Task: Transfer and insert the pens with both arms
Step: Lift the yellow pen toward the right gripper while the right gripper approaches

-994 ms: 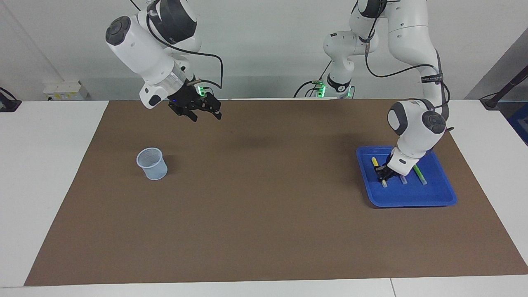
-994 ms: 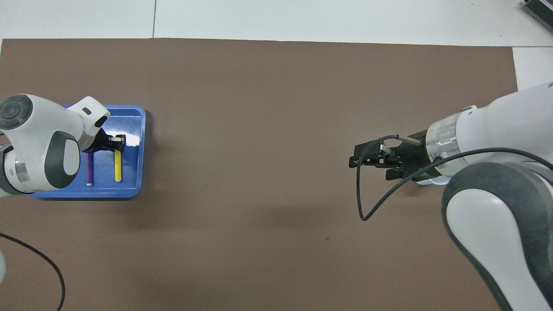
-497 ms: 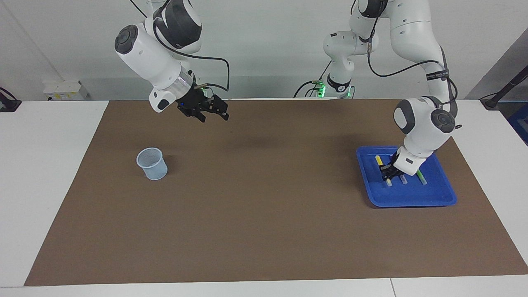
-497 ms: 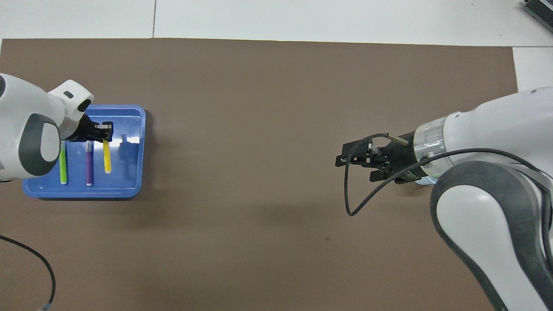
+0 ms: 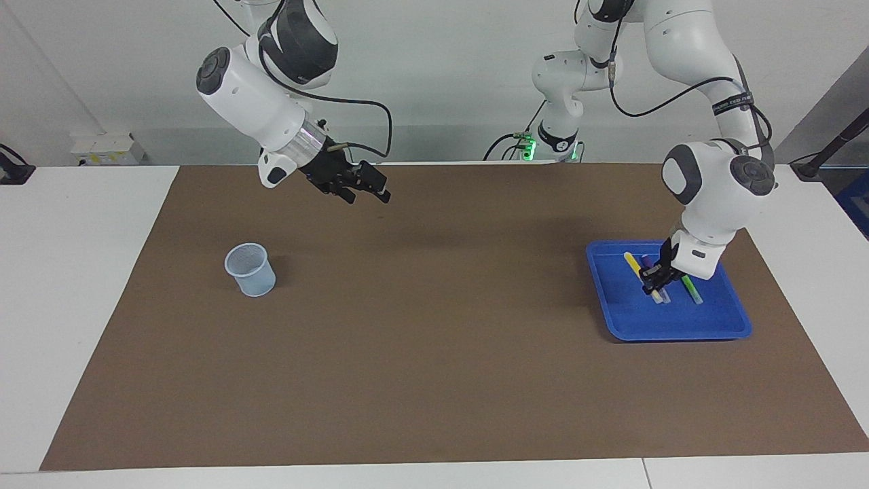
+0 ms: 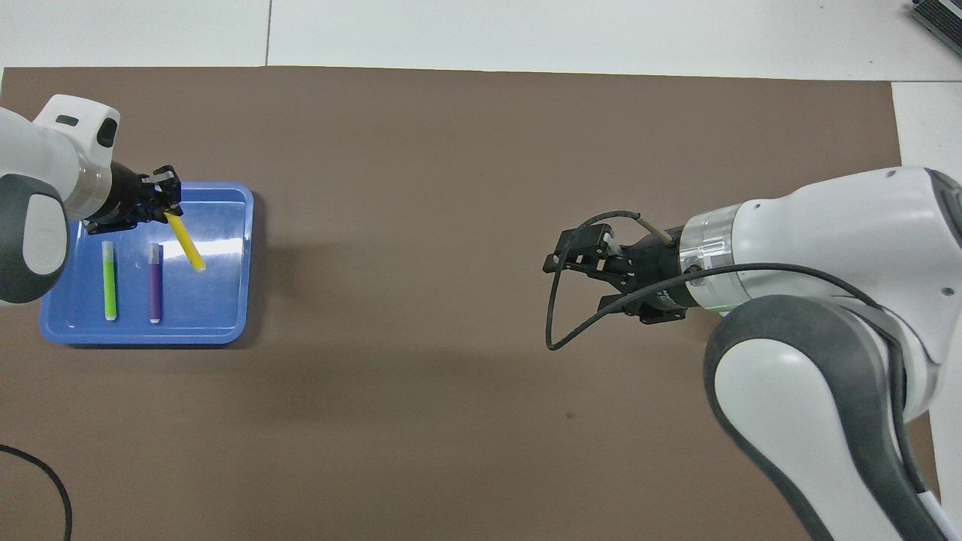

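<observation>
The pale blue cup point(image 5: 250, 269) stands on the desk point(image 5: 434, 380) toward the right arm's end, presumably as the socket for insertion. Over bare desk between cup and tray, the right pincer point(image 5: 370, 190) is held spread and empty, apparently readied for a handover. Toward the left arm's end, the yellow pen point(image 6: 184, 240) is clenched at one end by the left pincer point(image 6: 161, 199) and tilted over the blue tray point(image 6: 225, 330), where the purple pen point(image 6: 155, 282) and green pen point(image 6: 110, 279) lie side by side.

no lettering can be read on anything here
</observation>
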Robot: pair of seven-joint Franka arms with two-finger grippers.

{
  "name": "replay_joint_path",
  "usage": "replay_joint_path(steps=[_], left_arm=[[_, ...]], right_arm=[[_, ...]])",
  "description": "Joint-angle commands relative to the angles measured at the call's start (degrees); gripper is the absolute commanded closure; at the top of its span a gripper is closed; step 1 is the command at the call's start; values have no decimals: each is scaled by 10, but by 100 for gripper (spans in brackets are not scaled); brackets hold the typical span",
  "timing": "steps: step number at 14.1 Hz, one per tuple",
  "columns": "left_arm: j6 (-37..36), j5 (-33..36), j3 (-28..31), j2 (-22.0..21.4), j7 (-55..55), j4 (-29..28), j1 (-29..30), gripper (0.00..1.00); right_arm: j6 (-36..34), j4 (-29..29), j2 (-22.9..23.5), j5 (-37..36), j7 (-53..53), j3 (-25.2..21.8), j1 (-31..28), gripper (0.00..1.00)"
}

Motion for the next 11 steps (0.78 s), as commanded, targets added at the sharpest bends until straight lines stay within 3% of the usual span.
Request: replay_joint_path(steps=[1, 5, 8, 11], left_arm=[[-33, -2, 1, -27, -103, 10, -19, 100], [-49, -15, -8, -51, -240, 11, -38, 100], [-80, -100, -10, -82, -268, 11, -41, 100], [-97, -136, -15, -100, -295, 7, -48, 100]], right_arm=[[23, -10, -4, 33, 9, 0, 17, 0], [69, -10, -3, 70, 17, 0, 43, 0], [146, -14, 3, 99, 63, 0, 82, 0], [205, -14, 13, 146, 72, 0, 97, 0]])
